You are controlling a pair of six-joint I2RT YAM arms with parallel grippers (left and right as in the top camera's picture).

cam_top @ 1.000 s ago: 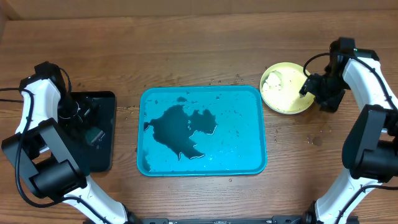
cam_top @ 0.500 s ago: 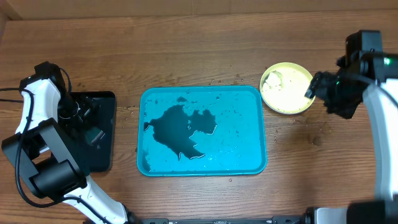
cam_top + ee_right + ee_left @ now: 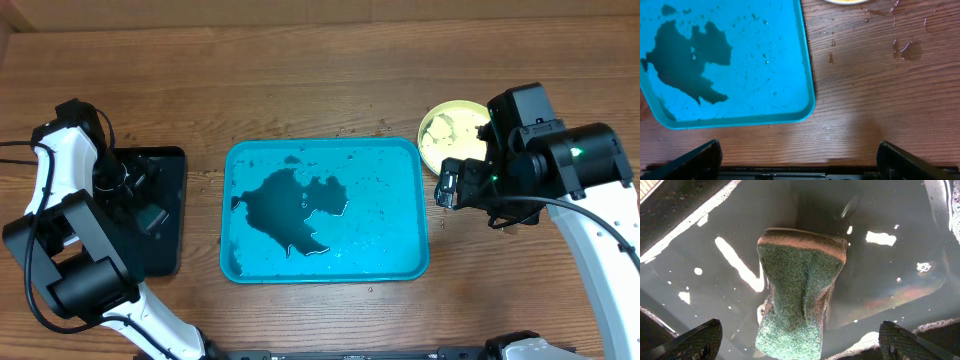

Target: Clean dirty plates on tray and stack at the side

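The yellow-green plate (image 3: 450,130) sits on the table (image 3: 320,80) at upper right, just beside the blue tray (image 3: 390,250), which holds only a puddle (image 3: 285,215). The right tool (image 3: 800,162) hangs nearby, fingers apart and empty, and should probably lift straight clear without nudging the plate. The left tool (image 3: 800,342), also apart, hovers over the sponge (image 3: 800,285).

The bright blue rectangular plastic tray (image 3: 325,210) lies open from above: just a dark shallow puddle (image 3: 285,210) on its floor and a low raised rim to get over. Bare wooden tabletop (image 3: 300,80) runs wide along the far side. A narrow strip of it separates that tray from the smaller black tray (image 3: 170,165) at the left, where the left arm (image 3: 80,240) hangs overhead. At the right, the right arm (image 3: 560,165) covers the near edge of the yellow-green rimmed round plate (image 3: 450,125); its far-left part shows free
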